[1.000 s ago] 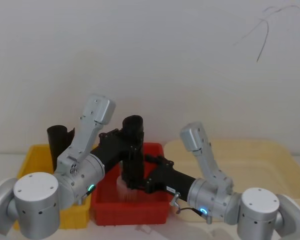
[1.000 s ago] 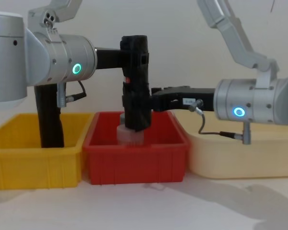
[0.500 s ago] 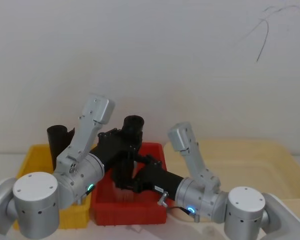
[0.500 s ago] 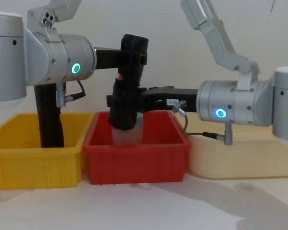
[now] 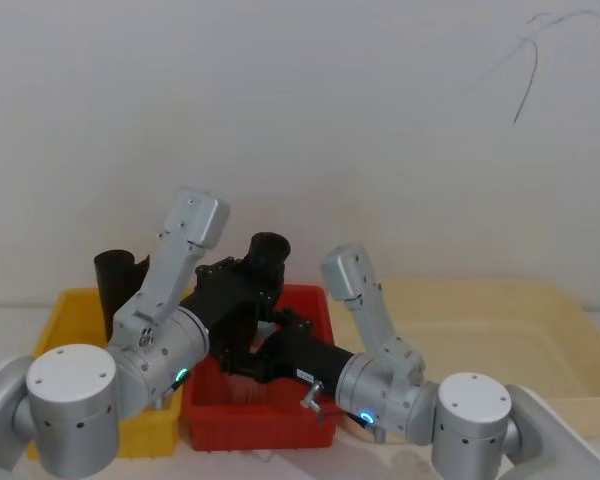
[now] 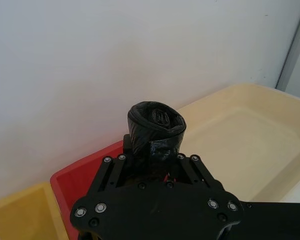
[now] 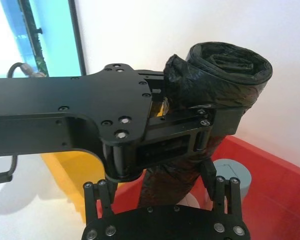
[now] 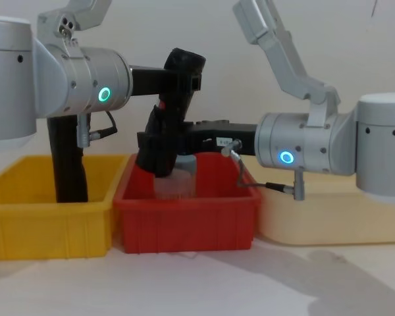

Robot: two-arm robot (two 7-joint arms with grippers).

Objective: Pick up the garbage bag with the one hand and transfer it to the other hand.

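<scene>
Left gripper (image 8: 184, 82), on the green-lit arm, is clamped on the garbage bag (image 8: 186, 60) just below its top end. The bag is off the table, tilted, upper end leaning toward the robot's right, lower end hanging over the red bin (image 8: 184, 224) and its clear cup (image 8: 176, 185). Right gripper (image 8: 155, 143), on the blue-lit arm, comes in level from the right at the bag's lower half, below the left gripper's hold. In the right wrist view its fingers (image 7: 98, 198) are spread, one on each side of the roll: a clear gap on one side, close on the other, and I cannot tell whether it touches. So one grip only, the left. Yellow bin (image 8: 46, 230) sits left of the red one, beige tub (image 8: 329, 220) to its right.
</scene>
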